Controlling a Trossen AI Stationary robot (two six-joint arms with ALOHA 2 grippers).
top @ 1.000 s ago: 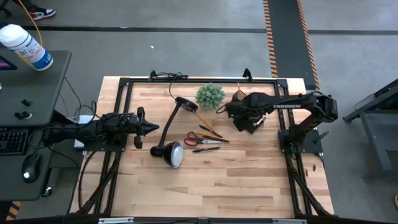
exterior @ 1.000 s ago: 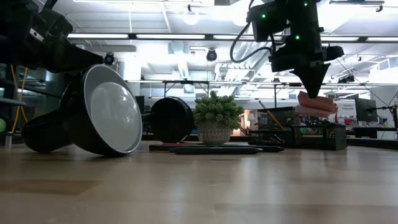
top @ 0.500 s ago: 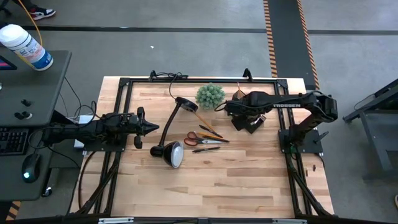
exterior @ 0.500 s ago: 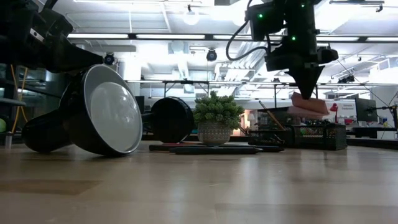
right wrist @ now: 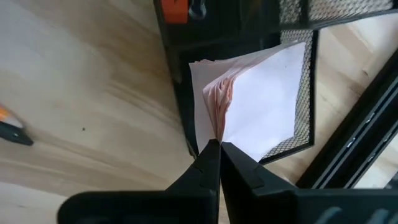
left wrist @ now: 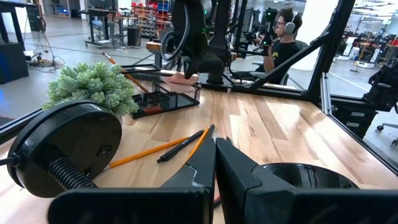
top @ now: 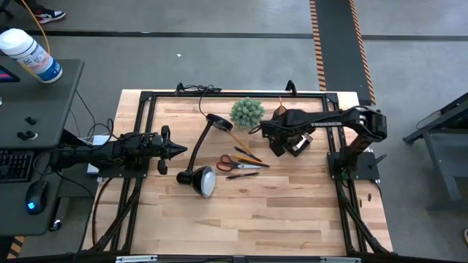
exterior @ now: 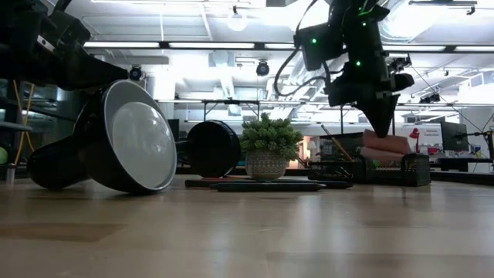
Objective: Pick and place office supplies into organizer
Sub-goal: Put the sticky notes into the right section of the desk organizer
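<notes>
Pale wooden bench (top: 248,212) lies bare nearside of our dark mesh organizer (top: 295,143); our right hand (right wrist: 219,144) pinches the pink sticky-note pad (right wrist: 261,106) inside it. Green plant (top: 247,112), toppled black lamp (top: 199,177) crowd beside; left hand (left wrist: 214,144) closed.

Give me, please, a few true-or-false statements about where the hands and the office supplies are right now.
1. The right hand is over the organizer with the pink sticky-note pad at its fingertips. True.
2. The red-handled scissors are already in the organizer. False: they lie on the table beside the lamp.
3. The left hand waits at the table's left side, away from the supplies. True.
4. The plant lies tipped over. False: in the low view it stands upright.
5. The orange pencil is in the left hand. False: it lies loose on the table.
</notes>
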